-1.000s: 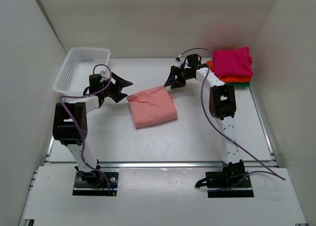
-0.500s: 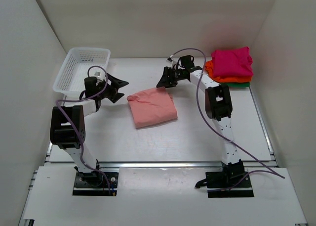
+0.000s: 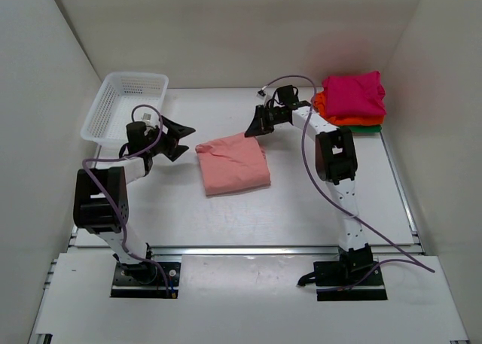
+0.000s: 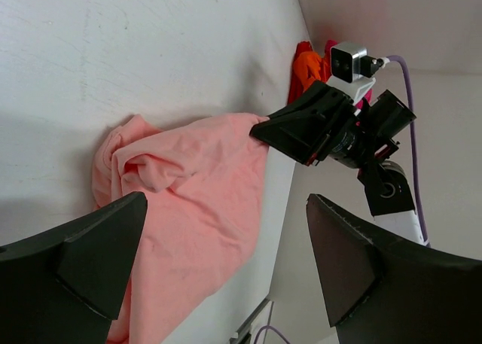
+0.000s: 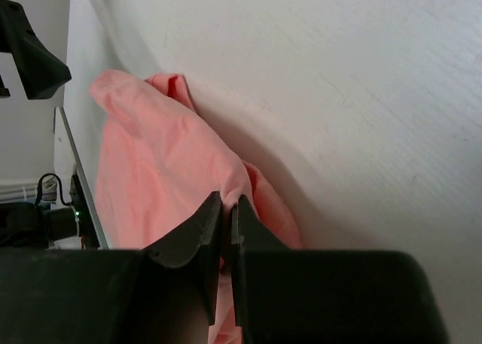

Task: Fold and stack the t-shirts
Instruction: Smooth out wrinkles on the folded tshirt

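from the top external view, the salmon-pink t-shirt (image 3: 233, 164) lies as a rough folded rectangle in the middle of the table (image 3: 301, 208), between the two arms. the right gripper (image 3: 254, 128) is at the shirt's far right corner, jaws pinched together on the cloth. the left gripper (image 3: 178, 136) hangs just off the shirt's left side, jaws spread wide, holding nothing. in the far right corner sits a stack with a magenta t-shirt (image 3: 354, 94) on top, an orange t-shirt (image 3: 331, 119) under it and a green t-shirt (image 3: 370, 129) at the bottom. a white mesh basket (image 3: 113, 126) stands far left.

in the left wrist view, the left gripper's two dark fingers (image 4: 90, 261) stand far apart, the pink shirt (image 4: 188, 208) beyond them, crumpled at its near corner. the right gripper (image 4: 263, 129) bites the opposite corner.

in the right wrist view, the right gripper's fingertips (image 5: 226, 205) are closed on the shirt's (image 5: 143, 156) edge, with cloth bunched around them.
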`<state>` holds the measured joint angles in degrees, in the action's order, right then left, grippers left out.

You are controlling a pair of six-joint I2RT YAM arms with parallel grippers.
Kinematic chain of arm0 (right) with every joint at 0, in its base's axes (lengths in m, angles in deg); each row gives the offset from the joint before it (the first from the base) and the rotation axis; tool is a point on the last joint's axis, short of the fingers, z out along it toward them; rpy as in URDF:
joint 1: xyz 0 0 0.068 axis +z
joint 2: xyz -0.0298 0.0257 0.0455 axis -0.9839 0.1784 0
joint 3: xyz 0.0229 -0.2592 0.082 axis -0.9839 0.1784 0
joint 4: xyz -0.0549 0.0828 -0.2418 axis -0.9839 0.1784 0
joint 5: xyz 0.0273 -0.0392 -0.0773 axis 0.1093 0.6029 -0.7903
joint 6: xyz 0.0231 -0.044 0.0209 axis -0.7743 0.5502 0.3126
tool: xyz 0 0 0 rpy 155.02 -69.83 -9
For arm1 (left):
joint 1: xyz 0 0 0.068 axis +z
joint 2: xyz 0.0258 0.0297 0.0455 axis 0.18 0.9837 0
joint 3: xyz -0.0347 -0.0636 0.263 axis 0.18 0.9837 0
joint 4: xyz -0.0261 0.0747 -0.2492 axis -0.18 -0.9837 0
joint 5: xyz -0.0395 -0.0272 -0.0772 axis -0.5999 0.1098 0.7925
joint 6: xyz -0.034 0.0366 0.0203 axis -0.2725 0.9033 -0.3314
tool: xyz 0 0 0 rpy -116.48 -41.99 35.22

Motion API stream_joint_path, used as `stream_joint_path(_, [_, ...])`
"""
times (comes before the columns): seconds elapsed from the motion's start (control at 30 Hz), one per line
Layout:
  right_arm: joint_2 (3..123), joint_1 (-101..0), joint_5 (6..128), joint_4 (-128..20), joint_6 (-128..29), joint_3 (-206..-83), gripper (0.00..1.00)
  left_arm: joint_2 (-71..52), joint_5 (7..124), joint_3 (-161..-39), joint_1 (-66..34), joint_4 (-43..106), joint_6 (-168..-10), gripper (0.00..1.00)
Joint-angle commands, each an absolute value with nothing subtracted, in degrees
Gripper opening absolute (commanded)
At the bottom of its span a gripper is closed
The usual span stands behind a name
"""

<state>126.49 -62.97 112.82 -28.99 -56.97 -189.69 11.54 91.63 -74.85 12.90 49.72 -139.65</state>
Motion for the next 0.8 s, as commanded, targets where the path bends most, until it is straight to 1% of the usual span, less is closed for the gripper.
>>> stream_joint_path(0.0, [117.7,-63.3,112.1,-29.2,-56.5,-188.1,0.0,7.6,92.3,-73.7,13.4,51.3,-139.4,0.99])
stream_joint_path(0.23, [112.3,-63.3,111.3,-29.4,-57.1,-187.2,0.0,6.6,92.2,-72.9,12.2,51.9,-139.2,0.99])
stream_joint_path(0.3, [110.2,-63.5,110.7,-30.4,-57.9,-185.2,0.0,6.5,92.2,-72.5,12.3,52.0,-139.5,0.99])
stream_joint_path(0.43, [105.9,-64.3,108.5,-33.6,-60.3,-178.0,0.0,6.3,92.2,-72.3,12.4,52.7,-139.7,0.99])
stream_joint_path(0.5, [104.4,-65.5,109.2,-37.7,-62.4,-174.1,0.0,6.6,92.4,-72.4,12.4,53.1,-139.5,0.99])
stream_joint_path(0.53, [104.2,-65.8,109.5,-39.0,-63.7,-171.1,0.0,6.6,92.2,-72.5,12.3,53.2,-139.8,0.99])
stream_joint_path(0.57, [103.9,-66.6,110.2,-41.4,-64.5,-170.8,0.0,6.4,92.3,-72.5,12.3,53.4,-140.0,0.99])
stream_joint_path(0.73, [102.9,-69.3,107.7,-52.7,-70.8,-161.2,0.0,7.7,92.3,-73.3,11.5,53.8,-140.2,0.99])
stream_joint_path(0.77, [103.0,-69.3,107.1,-53.2,-72.3,-160.0,0.0,8.1,92.4,-73.7,11.3,53.7,-139.8,0.99])
